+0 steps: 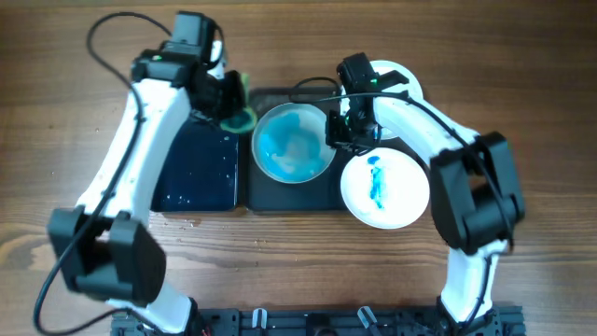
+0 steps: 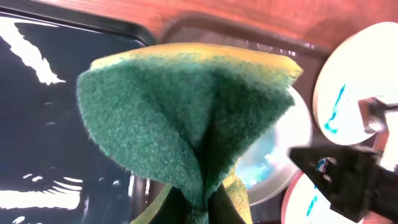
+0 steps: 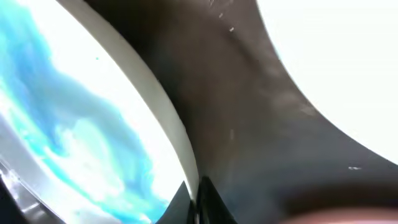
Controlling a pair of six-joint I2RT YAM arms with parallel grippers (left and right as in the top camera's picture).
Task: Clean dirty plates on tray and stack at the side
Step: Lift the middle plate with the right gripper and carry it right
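Observation:
A white plate smeared with blue (image 1: 292,142) lies on the black tray (image 1: 270,194). My right gripper (image 1: 336,129) is shut on this plate's right rim; in the right wrist view the rim (image 3: 168,124) runs down between the fingertips (image 3: 199,193). My left gripper (image 1: 227,96) is shut on a green and yellow sponge (image 1: 239,114), held just left of the plate's far edge. In the left wrist view the folded sponge (image 2: 186,106) fills the middle, pinched between the fingers (image 2: 208,208). A second plate with a blue streak (image 1: 384,187) lies on the black tray's right end.
A dark tray holding water (image 1: 196,163) sits left of the black tray. Another white plate (image 1: 403,79) lies at the back right, partly under my right arm. Both arms reach in over the trays' far side.

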